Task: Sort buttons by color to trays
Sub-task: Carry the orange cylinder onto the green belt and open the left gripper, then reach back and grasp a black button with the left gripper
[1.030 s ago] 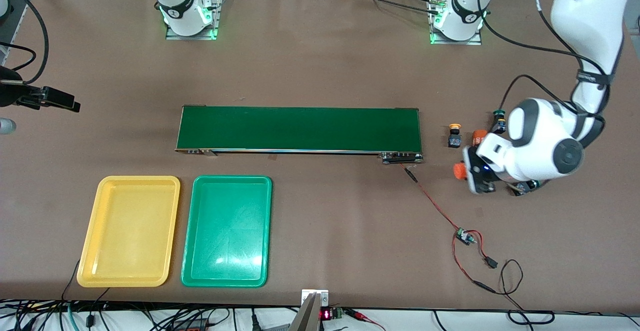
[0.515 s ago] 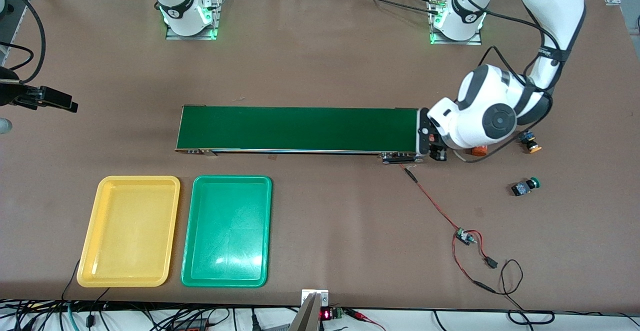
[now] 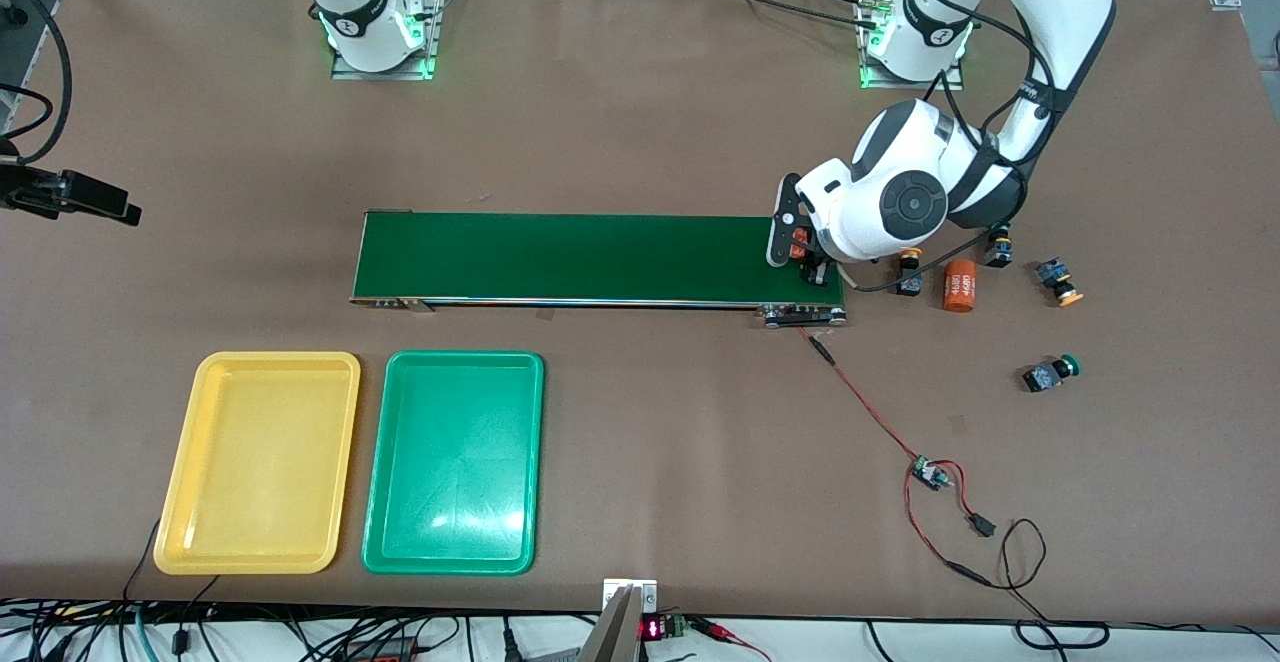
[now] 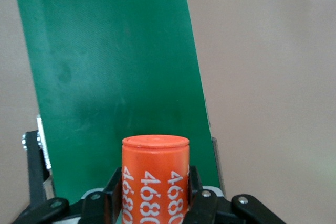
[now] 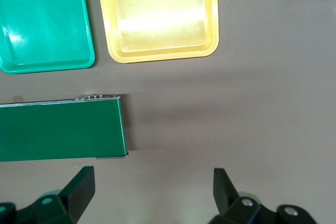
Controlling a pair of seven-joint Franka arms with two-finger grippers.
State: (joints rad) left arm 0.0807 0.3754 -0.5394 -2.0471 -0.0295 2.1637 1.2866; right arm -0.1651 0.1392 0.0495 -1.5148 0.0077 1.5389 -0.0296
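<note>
Four buttons (image 3: 1050, 374), seemingly; two trays (image 3: 345, 462), two cylinders (image 3: 960, 285).

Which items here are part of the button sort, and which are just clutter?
Job: yellow button near belt; yellow button near table end; green button by arm; green button nearest camera; yellow tray; green tray.
Lying about: loose orange cylinder; held orange cylinder, in left gripper; conveyor belt; wired circuit board.

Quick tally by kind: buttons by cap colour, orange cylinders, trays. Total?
Yellow-orange buttons: 2
Green buttons: 1
Fourth button, cap hidden under the left arm: 1
Orange cylinders: 2, one lying beside the buttons, one held in the left gripper over the belt's end
Trays: 2, yellow tray and green tray
Total: 8
</note>
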